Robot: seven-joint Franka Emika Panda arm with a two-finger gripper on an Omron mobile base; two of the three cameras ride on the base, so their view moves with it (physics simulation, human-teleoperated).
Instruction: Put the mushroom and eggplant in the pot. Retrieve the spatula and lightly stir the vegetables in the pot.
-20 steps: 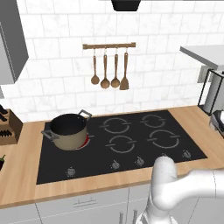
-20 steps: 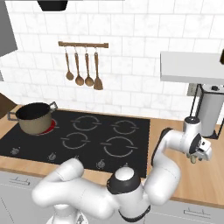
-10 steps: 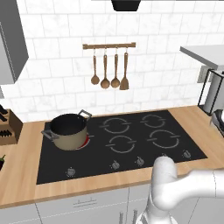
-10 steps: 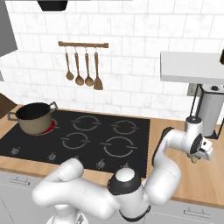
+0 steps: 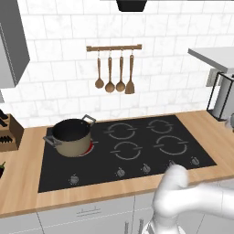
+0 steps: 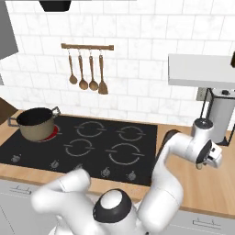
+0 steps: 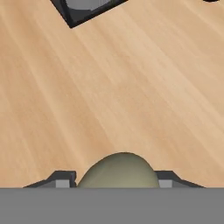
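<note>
- The claw (image 7: pixel 118 183) sits low over the wooden worktop (image 7: pixel 131 87) at the right end of the kitchen, with its jaws drawn in against a rounded olive-tan thing between them, most likely the mushroom (image 7: pixel 119 171). The dark tips sit flush on either side of the cap, so it reads as gripped.
- In the right base view, the claw (image 6: pixel 210 158) hangs at the far right, beside the black stand (image 6: pixel 220 119) with its white cylinder.
- To do this step well, the robot should lift straight up before swinging, so the soft cap does not drag on the wood or roll out of the jaws.
- The carry is long: the pot (image 5: pixel 71 136) stands well apart, on the rear left burner of the black hob (image 5: pixel 137 151). A steady, unhurried sweep seems wise.
- Release should come over the middle of the pot's mouth, low enough that the mushroom drops inside and clears the rim and loop handles.
- The mushroom looks smooth, domed and matte, wider than the jaw tips; its stem is hidden.
- The pot (image 6: pixel 36 123) is beige with a dark interior, and it looks empty from here.
</note>
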